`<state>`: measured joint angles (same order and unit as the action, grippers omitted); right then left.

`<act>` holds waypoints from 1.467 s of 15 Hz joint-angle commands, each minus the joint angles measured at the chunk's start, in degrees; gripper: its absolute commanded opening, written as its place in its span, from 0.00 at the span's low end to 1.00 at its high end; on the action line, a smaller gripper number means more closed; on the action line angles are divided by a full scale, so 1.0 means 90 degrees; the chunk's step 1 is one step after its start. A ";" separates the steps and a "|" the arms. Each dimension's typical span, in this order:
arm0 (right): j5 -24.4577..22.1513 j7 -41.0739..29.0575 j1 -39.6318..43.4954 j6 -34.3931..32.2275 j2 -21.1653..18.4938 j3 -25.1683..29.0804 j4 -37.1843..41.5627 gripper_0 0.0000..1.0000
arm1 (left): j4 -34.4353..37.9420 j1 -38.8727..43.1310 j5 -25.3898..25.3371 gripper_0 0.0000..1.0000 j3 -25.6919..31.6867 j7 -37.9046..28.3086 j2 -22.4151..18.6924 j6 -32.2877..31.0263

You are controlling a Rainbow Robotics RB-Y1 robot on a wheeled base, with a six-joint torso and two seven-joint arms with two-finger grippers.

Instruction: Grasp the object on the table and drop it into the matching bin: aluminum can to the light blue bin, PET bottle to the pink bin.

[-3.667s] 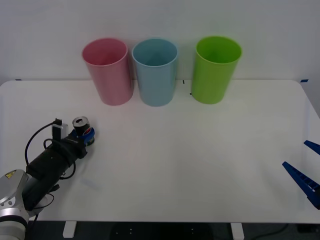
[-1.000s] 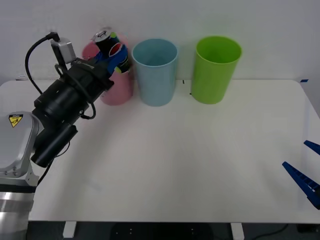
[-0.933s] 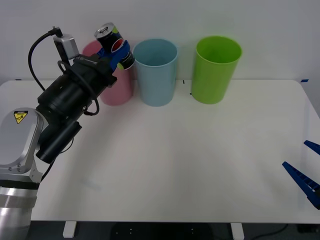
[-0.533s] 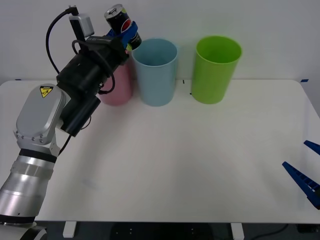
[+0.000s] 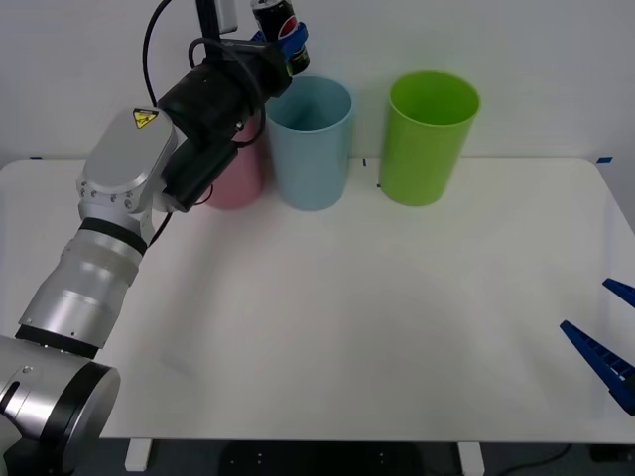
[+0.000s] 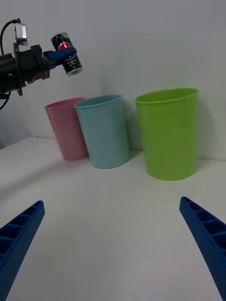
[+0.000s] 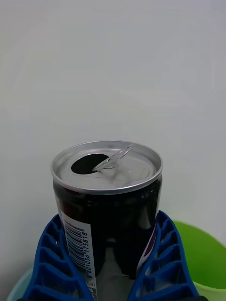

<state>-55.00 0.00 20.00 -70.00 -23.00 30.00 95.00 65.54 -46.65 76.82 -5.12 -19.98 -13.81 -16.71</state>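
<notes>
The aluminum can (image 5: 279, 22) hangs in the air, gripped around its body by your left hand (image 5: 283, 40), high above the near-left rim of the light blue bin (image 5: 309, 142). That height, I judge, gives clearance over the rim before the drop. In the left wrist view its long axis runs up between the blue fingers (image 7: 54, 256), opened silver top toward the wall; from the right wrist view the can (image 6: 67, 47) leans, top away from the bin. The pink bin (image 5: 233, 177) stands touching the blue one, half hidden by your arm; a green bin (image 5: 426, 137) stands apart. Your right hand (image 6: 113, 249) is parked open above the desk (image 5: 397, 317).
</notes>
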 commanded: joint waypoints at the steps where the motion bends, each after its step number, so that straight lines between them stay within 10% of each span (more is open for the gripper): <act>1: 0.0000 0.0000 0.0000 0.0000 0.0000 0.0000 0.0000 1.00 | -0.0749 -0.0618 0.0029 0.00 -0.0173 0.0149 0.0001 0.0167; 6: 0.0000 0.0000 0.0000 0.0000 0.0000 0.0000 0.0000 1.00 | -0.2156 -0.1653 0.0107 0.00 -0.0290 0.0872 0.0392 0.0558; 15: 0.0000 0.0000 0.0000 0.0000 0.0000 0.0000 0.0000 1.00 | -0.2253 -0.1750 0.0195 0.01 -0.0290 0.0979 0.0500 0.0704; 17: 0.0000 0.0000 0.0000 0.0000 0.0000 0.0000 0.0000 1.00 | -0.2253 -0.1741 0.0175 0.34 -0.0290 0.0960 0.0509 0.0704; 18: 0.0000 0.0000 0.0000 0.0000 0.0000 0.0000 0.0000 1.00 | -0.2253 -0.1741 0.0146 1.00 -0.0290 0.0970 0.0509 0.0704; 22: 0.0000 0.0000 0.0000 0.0000 0.0000 0.0000 0.0000 1.00 | -0.2253 -0.1741 0.0039 1.00 -0.0290 0.0970 0.0500 0.0734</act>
<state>-55.00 0.00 20.00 -70.00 -23.00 30.00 95.00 45.30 -62.37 77.43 -7.69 -11.29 -9.25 -10.13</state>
